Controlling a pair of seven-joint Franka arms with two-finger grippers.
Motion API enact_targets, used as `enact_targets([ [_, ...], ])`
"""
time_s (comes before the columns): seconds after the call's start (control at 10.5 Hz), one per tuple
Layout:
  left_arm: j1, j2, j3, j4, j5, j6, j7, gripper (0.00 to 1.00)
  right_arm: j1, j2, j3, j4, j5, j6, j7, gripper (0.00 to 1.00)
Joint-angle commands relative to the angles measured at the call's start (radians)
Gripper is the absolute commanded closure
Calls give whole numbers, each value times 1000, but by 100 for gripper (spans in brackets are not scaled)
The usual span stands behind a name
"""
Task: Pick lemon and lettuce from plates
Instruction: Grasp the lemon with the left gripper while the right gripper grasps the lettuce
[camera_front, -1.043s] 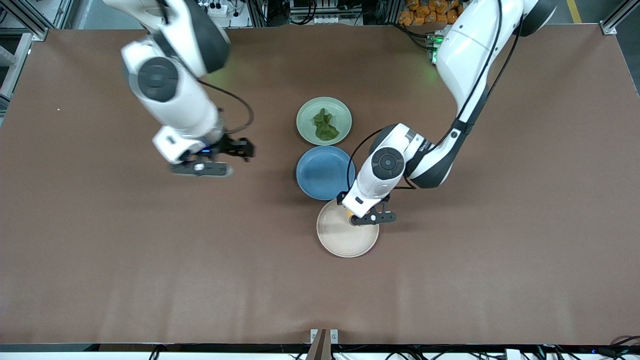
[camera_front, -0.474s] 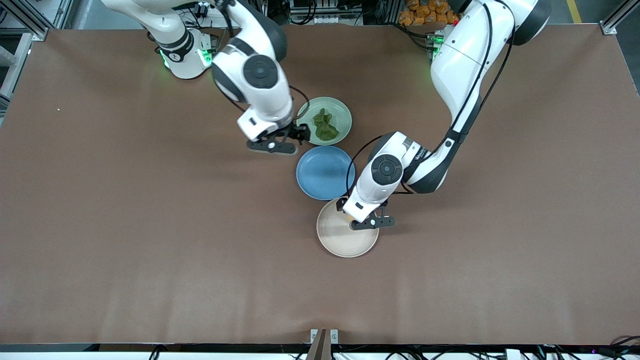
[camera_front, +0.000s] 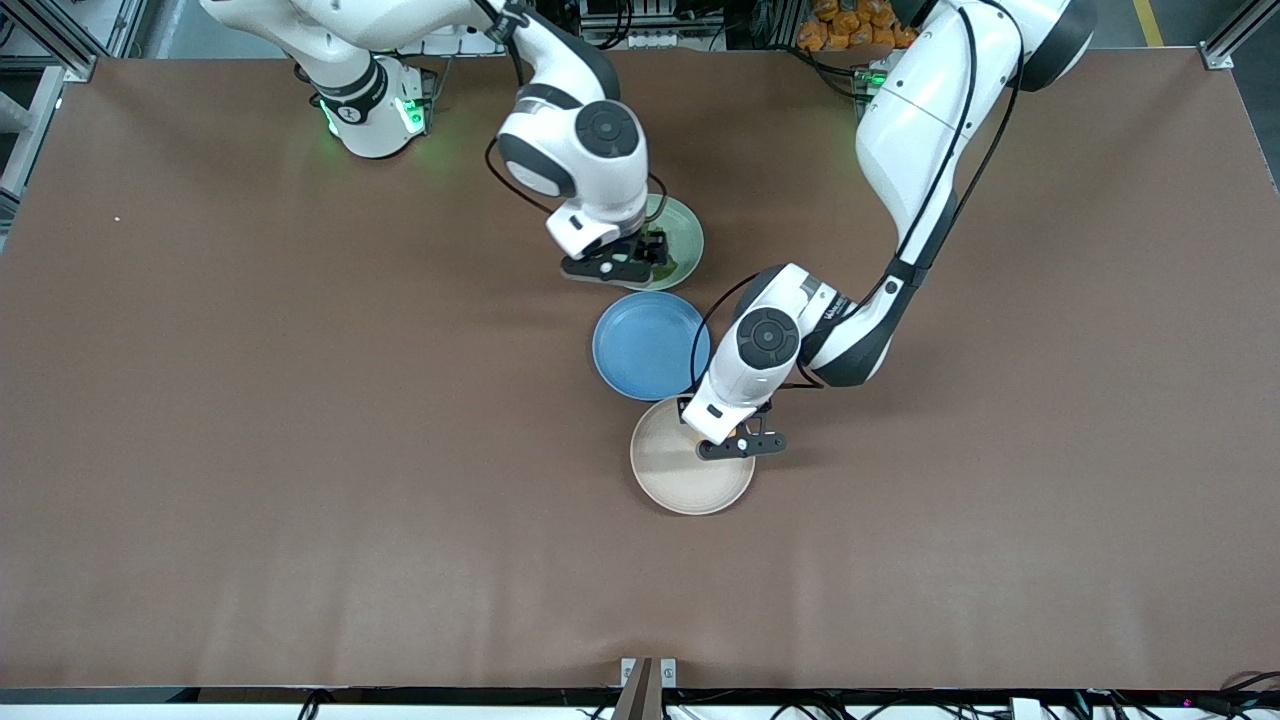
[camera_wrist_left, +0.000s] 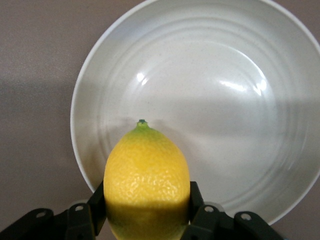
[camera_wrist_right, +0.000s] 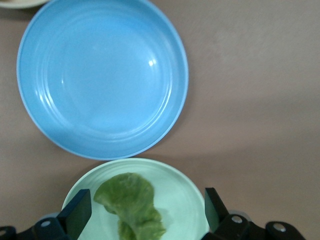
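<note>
My left gripper (camera_wrist_left: 146, 202) is shut on the lemon (camera_wrist_left: 146, 182), a bright yellow oval with a small green tip. It is held low over the beige plate (camera_wrist_left: 225, 60), close to the rim. In the front view that gripper (camera_front: 728, 440) sits at the beige plate's (camera_front: 670, 480) edge, and the hand covers the lemon. My right gripper (camera_wrist_right: 145, 212) hangs open over the mint green plate (camera_wrist_right: 185, 200), one finger on each side of the wrinkly green lettuce (camera_wrist_right: 132, 205). In the front view the right gripper (camera_front: 640, 256) covers most of the mint plate (camera_front: 688, 235).
A blue plate (camera_front: 640, 350) with nothing in it lies between the two other plates, and it shows in the right wrist view too (camera_wrist_right: 100, 75). The three plates sit close together in a row mid-table on the brown table (camera_front: 300, 500).
The right arm has swung in from its end of the table and now hangs over the mint plate. The left gripper has shut on the lemon and shifted the beige plate slightly.
</note>
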Motion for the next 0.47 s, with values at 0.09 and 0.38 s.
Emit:
enact_targets([
  [0.09,-6,-42,11,12,28,-27,-31,100,41,76,22,9,-118,36,145,0],
  [0.38,23,-166,13,12,31,-134,-22,100,77,136,31,4,-209,53,222,0],
])
